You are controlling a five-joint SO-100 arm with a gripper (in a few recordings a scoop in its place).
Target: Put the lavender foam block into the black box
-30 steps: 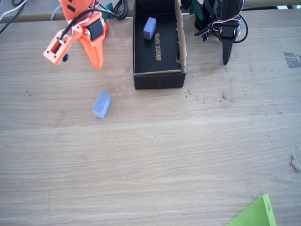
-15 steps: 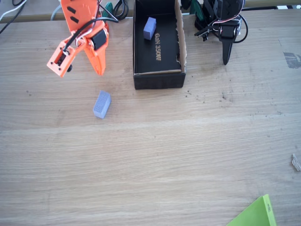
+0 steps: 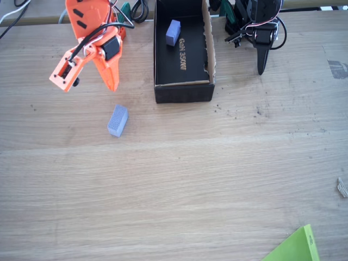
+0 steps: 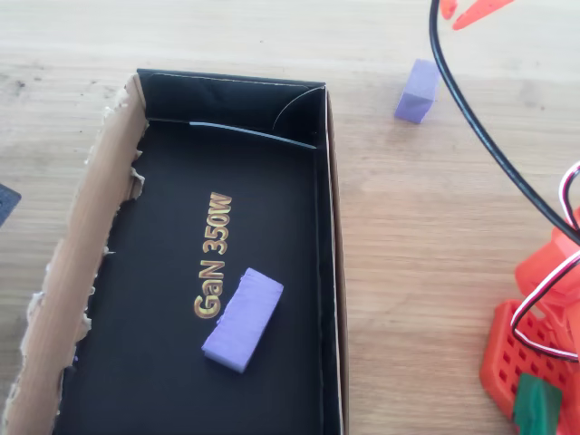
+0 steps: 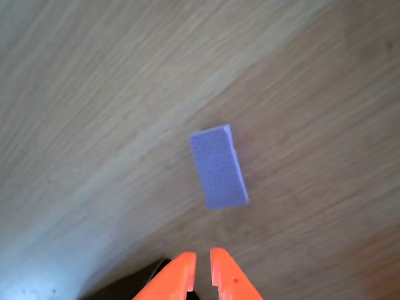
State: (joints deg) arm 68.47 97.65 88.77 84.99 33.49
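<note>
- Fixed view: the orange two-finger gripper (image 3: 111, 81) hangs above the pale wooden table (image 3: 217, 179), left of the oblong black cardboard box with torn brown edges (image 3: 184, 91). Its tips point down toward the small speckled lavender foam block (image 3: 118, 120), which lies loose on the wood just below them in the picture and well clear of the box. A second, similar lavender block (image 3: 173, 32) already sits inside the box near its far end, so the one on the table is probably the piece to fetch.
- Overhead view: that second block (image 4: 243, 318) rests flat on the box floor, touching the gold "GaN 350W" lettering (image 4: 214, 268); the box wall (image 4: 332, 272) stands between it and the block on the table (image 4: 416, 91).
- Wrist view: the orange fingertips (image 5: 187, 272) sit nearly together, a thin slit between them, gripping nothing. The foam block (image 5: 218, 167) lies ahead of them, apart; the fingers must spread before closing across it.
</note>
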